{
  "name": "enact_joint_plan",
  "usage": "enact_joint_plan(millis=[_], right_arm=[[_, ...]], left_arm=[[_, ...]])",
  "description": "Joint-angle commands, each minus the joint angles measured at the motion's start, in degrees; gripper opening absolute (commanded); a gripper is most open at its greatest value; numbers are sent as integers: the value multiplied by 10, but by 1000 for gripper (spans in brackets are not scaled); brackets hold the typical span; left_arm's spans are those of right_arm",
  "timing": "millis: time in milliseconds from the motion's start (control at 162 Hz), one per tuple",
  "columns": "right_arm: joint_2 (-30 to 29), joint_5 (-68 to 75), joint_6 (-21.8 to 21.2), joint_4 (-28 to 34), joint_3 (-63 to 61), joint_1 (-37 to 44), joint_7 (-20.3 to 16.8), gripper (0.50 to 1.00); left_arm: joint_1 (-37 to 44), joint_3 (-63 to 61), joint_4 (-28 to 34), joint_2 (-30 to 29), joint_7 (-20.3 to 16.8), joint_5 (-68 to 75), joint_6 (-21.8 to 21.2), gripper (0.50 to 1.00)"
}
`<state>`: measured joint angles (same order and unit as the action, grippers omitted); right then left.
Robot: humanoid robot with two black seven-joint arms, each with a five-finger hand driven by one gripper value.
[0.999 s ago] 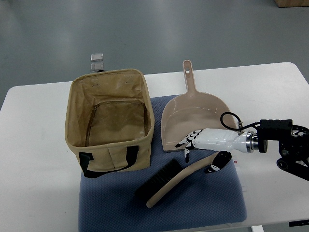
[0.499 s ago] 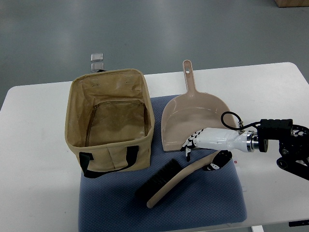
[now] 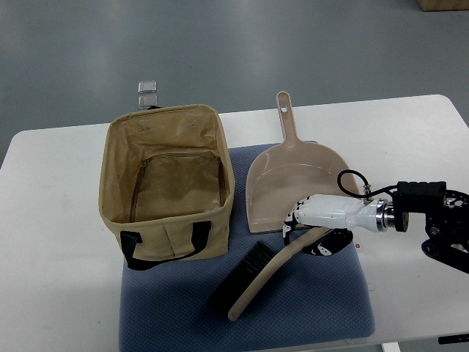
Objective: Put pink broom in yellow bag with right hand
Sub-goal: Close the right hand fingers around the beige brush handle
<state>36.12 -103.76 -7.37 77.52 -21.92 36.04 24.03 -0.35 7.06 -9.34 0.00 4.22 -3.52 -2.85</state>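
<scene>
- Nearest the robot: a blue-grey textured fabric mat (image 3: 308, 308) on the white table (image 3: 58, 293); it serves as the landmark for the places given below.
- On the near half of the mat: the pink-beige curved-handled hand broom with black bristles (image 3: 258, 277), lying flat and slanting, its bristle head toward the mat's left side and its handle rising toward the mat's right.
- At the right edge of the mat: the right hand (image 3: 311, 224), white with black joints, its arm entering from the right. The upper end of the broom handle runs beneath the palm, with the fingers (image 3: 292, 218) curled down on its far side and the thumb (image 3: 326, 243) on its near side. The hand appears to be closing about the handle; whether the hold is firm cannot be told.
- On the far half of the mat, just beyond the fingers: a pink-beige plastic dustpan (image 3: 289, 180), its handle pointing away from the robot.
- At the mat's left far corner: the open yellow-tan fabric bag with black straps (image 3: 167, 183), upright, with nothing visible inside.
- Progress, as judged: the reach is complete and the grasp is under way; lifting, carrying leftward across the mat, and lowering into the bag remain.
- The left hand is out of view.
</scene>
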Motion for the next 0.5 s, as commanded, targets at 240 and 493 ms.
enact_joint_plan(millis=[240,493], right_arm=[[2,4,2,0,-3,-4,1,596],[-2,10,3,-2,-8,-6,1,582]], left_arm=[[0,0,0,0,0,0,0,1000],[0,0,0,0,0,0,0,1000]])
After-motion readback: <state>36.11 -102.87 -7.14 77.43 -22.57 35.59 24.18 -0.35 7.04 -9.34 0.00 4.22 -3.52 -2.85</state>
